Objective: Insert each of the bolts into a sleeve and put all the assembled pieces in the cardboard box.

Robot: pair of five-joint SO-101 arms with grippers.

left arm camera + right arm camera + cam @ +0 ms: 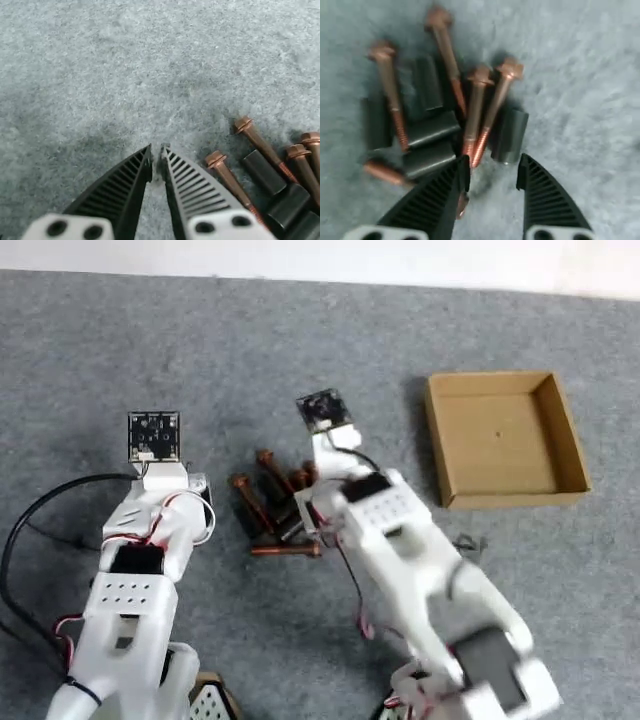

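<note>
Bolt pile (264, 502) partly hidden under right arm (390, 515), sleeves (289, 206) cut by edge

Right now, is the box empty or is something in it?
Empty: the box floor is bare, and the bolts and sleeves lie piled on the table outside it.

Your bolts (474, 107): copper-brown. Sleeves (509, 135): dark grey. Cardboard box (490, 445): plain tan. Mat (300, 330): mottled grey. Your arms (125, 605): white. Left gripper (156, 150), right gripper (493, 165): black, ribbed.
</note>
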